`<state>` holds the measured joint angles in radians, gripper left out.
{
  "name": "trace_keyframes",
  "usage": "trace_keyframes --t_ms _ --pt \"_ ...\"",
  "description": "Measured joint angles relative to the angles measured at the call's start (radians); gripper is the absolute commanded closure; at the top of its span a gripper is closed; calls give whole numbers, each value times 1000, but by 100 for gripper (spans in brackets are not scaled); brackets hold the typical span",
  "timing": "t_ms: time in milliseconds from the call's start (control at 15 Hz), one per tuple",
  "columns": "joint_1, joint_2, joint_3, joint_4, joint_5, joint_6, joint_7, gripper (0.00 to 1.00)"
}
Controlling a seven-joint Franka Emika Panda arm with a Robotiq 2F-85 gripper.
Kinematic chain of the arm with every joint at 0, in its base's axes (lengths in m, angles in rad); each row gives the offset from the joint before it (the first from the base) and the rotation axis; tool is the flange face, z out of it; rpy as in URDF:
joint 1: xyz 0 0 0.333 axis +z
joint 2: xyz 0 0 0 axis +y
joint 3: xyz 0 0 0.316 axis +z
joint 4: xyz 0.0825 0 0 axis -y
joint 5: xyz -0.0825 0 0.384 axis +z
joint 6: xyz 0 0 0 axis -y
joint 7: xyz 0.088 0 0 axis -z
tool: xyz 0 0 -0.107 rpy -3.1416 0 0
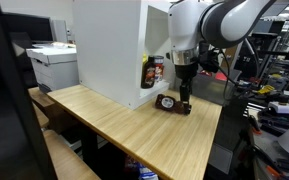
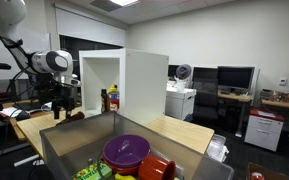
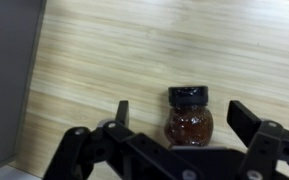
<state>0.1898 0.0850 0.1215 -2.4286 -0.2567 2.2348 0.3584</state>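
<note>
1. Claw (image 3: 181,113): jaws are seen fully apart in the wrist view; nothing is clamped; both fingers (image 3: 122,112) are clear of any surface.
2. Thing nearest: long brown bottle with a white label and a black lid (image 3: 189,122); it appears to lie on its side on the light wooden worktop (image 3: 104,50).
3. Key relation: the bottle is placed directly under the claw, between the two fingers; it sits slightly off the midline, nearer the finger at the picture's right; gaps are seen on both sides, so no contact is made.
4. Long axis: in the wrist view it runs up the picture, lid at the far end, base toward the wrist; the jaws' closing line is thus set across the long axis, over the body rather than the lid.
5. Height: in an exterior view the claw (image 1: 185,93) is seen just above and beside the bottle (image 1: 169,103); whether the fingertips reach the bottle's level cannot be told.
6. Surroundings: a tall white open-fronted cabinet (image 1: 109,50) stands near the bottle; a dark bottle with a red label (image 1: 153,72) is housed inside it, apart from the claw.
</note>
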Motion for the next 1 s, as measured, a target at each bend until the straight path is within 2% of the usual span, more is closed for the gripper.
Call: trace_keyframes --t_ms 400,667,1000 --pt "11 -1 10 -52 -55 29 49 2" --pt "13 8 17 -67 -83 61 60 0" --pt "15 37 17 -68 -125 131 139 0"
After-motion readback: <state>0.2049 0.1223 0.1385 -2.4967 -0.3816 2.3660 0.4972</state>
